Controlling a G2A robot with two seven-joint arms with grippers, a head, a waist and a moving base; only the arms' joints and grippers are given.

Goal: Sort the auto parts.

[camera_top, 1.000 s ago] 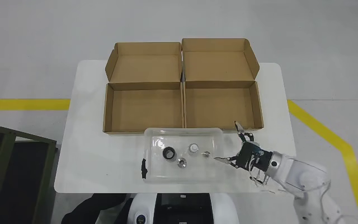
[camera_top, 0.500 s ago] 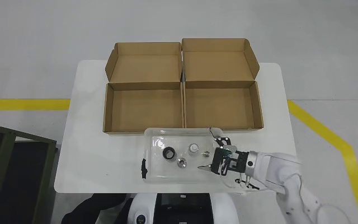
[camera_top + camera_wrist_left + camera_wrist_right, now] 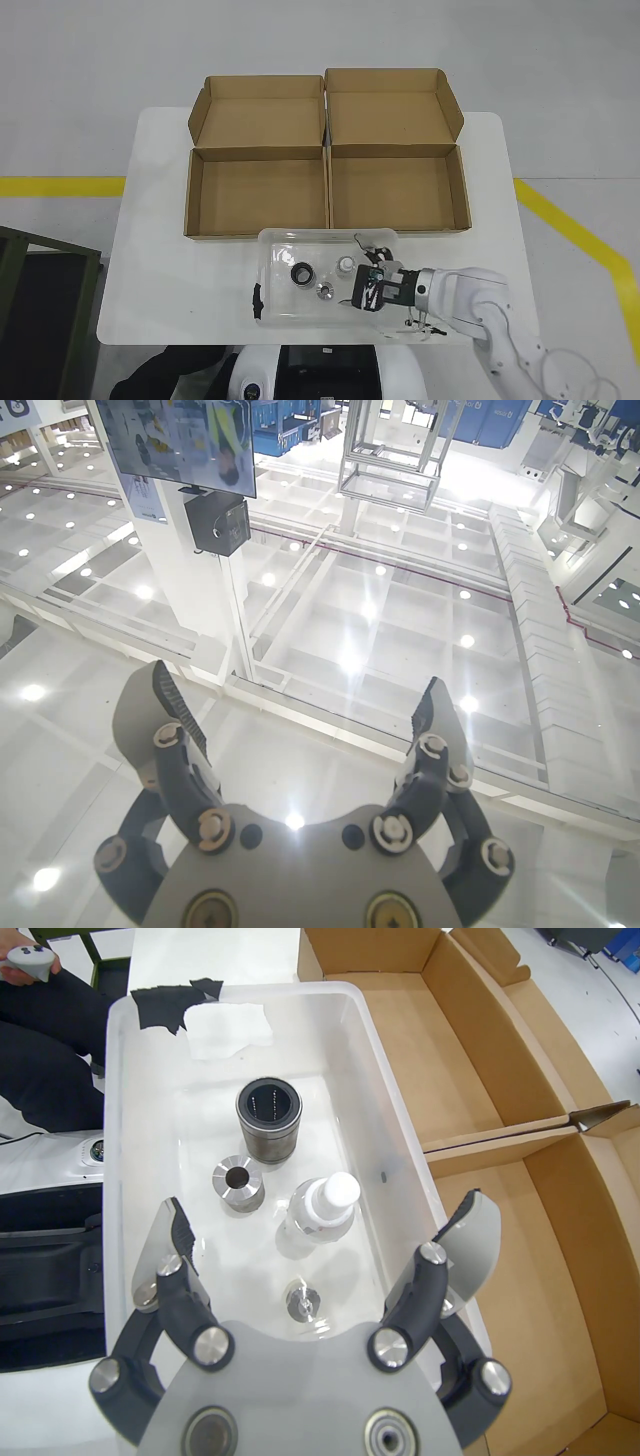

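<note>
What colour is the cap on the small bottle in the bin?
The cap is white, clearest in the right wrist view.

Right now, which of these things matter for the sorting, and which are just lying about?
Job: clear plastic bin; dark cylindrical bearing; small silver metal bushing; clear bottle with white cap; tiny silvery fitting; two open cardboard boxes; open right tool.
Lying about: black tape scraps on the bin rim; yellow floor stripe.

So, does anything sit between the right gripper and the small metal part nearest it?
Nothing visible. The open right gripper hangs over the clear bin, the small metal part lying free beneath it; the bottle sits just beyond.
</note>
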